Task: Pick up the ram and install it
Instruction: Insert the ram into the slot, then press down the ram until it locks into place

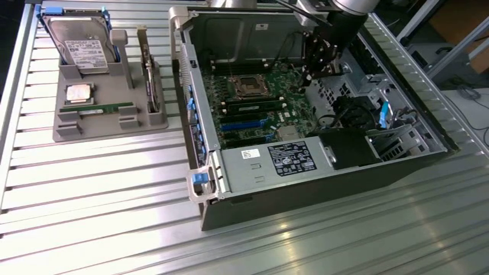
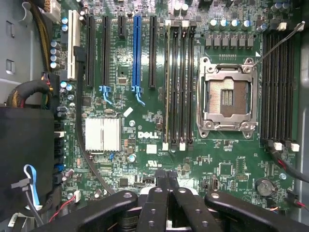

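Note:
The ram [image 1: 95, 106], a long thin green stick, rests on edge in the grey holder [image 1: 68, 134] on the table, at the exterior view's left. My gripper [image 1: 313, 74] hangs inside the open computer case, far from that stick. It is over the motherboard edge, beyond the empty CPU socket [image 2: 228, 94]. In the wrist view the gripper [image 2: 167, 175] is shut, fingertips touching, with nothing between them. It points at the bank of black memory slots [image 2: 179, 82]. A thin green-gold edge runs along the slot [image 2: 167, 82] nearest the blue one, like a stick seated there.
The holder also carries a hard drive [image 1: 80, 40], a square silver CPU [image 1: 79, 93] and an upright card [image 1: 150, 80]. Inside the case [image 1: 306, 189] are the power supply [image 1: 279, 159], cables [image 1: 347, 112], a silver heatsink [image 2: 103, 134] and a second slot bank [image 2: 277, 87].

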Robot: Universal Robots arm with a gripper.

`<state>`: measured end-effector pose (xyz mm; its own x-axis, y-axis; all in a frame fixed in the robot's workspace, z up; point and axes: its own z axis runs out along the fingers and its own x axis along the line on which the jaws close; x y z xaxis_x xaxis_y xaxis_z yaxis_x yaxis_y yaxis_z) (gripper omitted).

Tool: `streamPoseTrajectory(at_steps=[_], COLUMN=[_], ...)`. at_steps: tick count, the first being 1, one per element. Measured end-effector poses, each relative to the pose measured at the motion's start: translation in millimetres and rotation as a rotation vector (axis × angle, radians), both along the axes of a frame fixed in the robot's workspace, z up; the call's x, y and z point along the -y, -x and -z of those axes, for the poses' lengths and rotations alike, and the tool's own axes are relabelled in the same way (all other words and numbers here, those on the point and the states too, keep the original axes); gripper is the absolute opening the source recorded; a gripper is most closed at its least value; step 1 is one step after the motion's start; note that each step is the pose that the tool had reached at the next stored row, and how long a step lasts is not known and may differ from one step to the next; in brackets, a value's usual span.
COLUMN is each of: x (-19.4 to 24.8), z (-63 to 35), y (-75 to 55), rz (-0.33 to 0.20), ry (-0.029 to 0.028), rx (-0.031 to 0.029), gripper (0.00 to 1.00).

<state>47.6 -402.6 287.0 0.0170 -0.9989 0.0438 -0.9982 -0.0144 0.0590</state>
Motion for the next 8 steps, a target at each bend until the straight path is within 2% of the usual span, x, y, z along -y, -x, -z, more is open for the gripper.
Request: streamPoseTrajectory(at_steps=[6, 8], x=[0.0, 0.1], z=[-0.1, 7.3], y=[0.0, 6.0], rz=[0.000, 0.000], ry=[0.0004, 0.0001], rx=[-0.0001, 0.0000], gripper=[0.11, 0.11])
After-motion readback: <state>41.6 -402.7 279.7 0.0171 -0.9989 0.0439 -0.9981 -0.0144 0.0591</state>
